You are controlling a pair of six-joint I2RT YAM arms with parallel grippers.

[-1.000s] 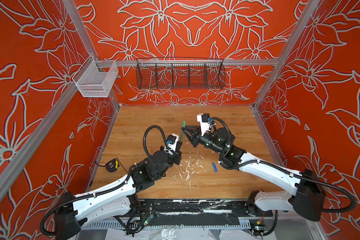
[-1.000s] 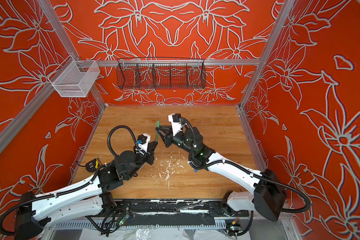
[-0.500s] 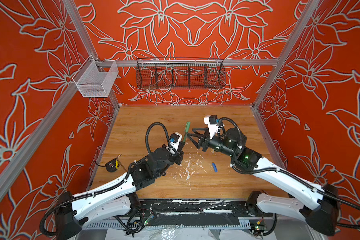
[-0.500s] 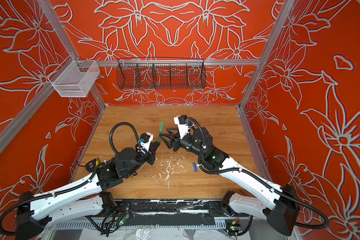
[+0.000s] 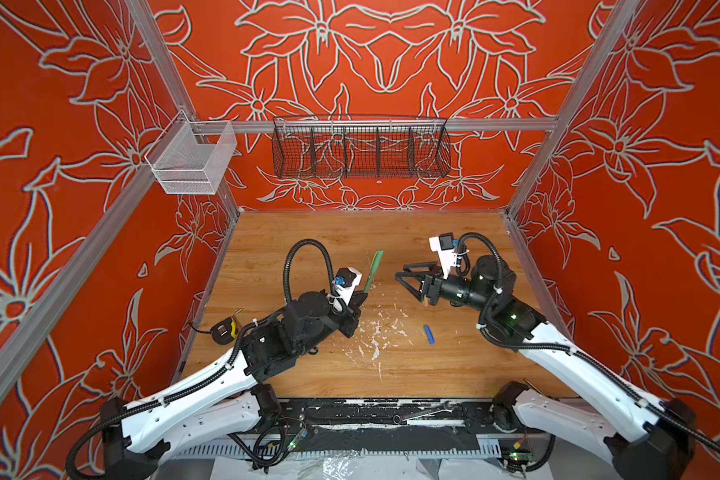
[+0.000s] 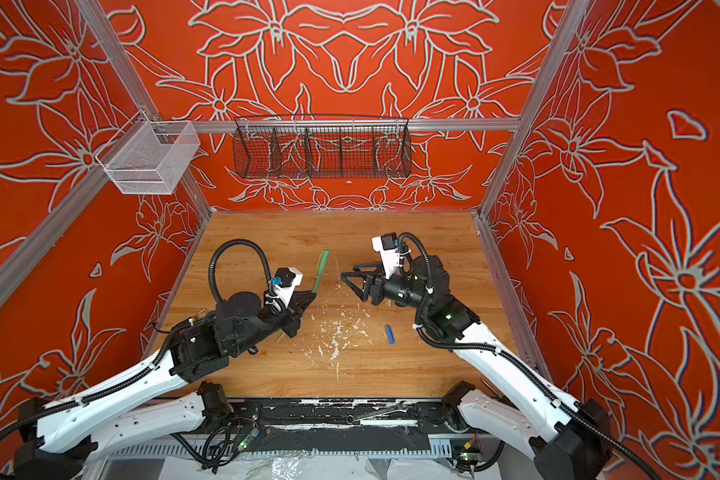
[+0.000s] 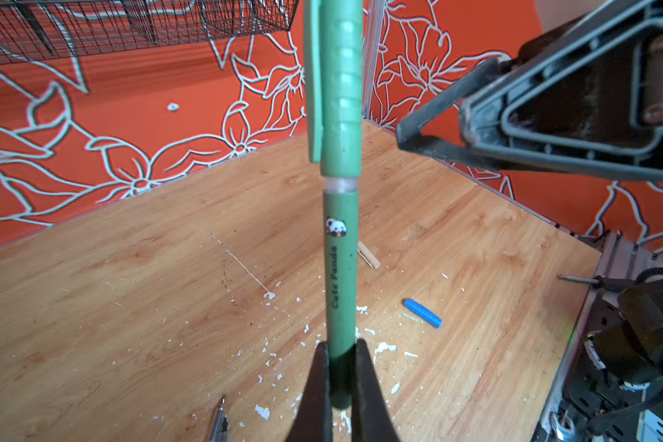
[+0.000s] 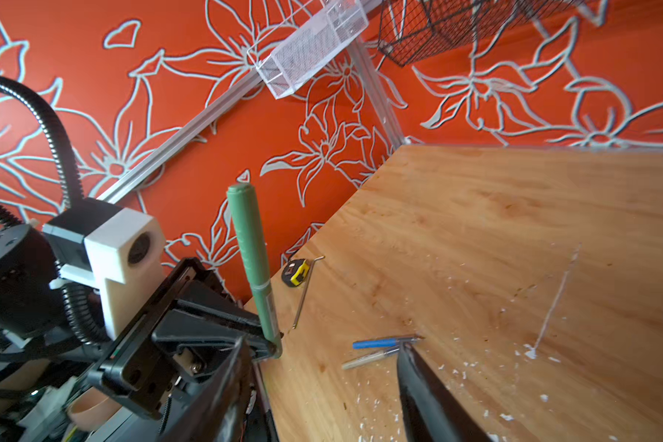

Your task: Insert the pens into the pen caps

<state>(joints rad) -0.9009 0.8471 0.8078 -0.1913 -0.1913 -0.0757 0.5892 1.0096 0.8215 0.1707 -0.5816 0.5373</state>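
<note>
My left gripper (image 7: 341,382) is shut on the lower end of the olive green pen (image 7: 340,268), which stands tilted above the table (image 5: 300,232) in both top views. The green cap (image 7: 339,95) sits on the pen's upper end, with a narrow clear ring showing below it. My right gripper (image 5: 404,279) hangs open and empty to the right of the pen (image 5: 373,270), apart from it. A blue cap (image 5: 429,334) lies on the wood. In the right wrist view a blue pen (image 8: 383,341) and a beige pen (image 8: 368,358) lie side by side. A beige cap (image 7: 368,255) lies behind the green pen.
White flakes (image 5: 375,332) litter the table's middle. A yellow tape measure (image 5: 225,330) and a hex key (image 8: 305,294) lie by the left wall. A black wire basket (image 5: 360,151) and a white mesh basket (image 5: 192,162) hang on the walls.
My right gripper let go of the green cap, opened and drew back to the right. The left gripper kept its hold on the green pen, now capped.
</note>
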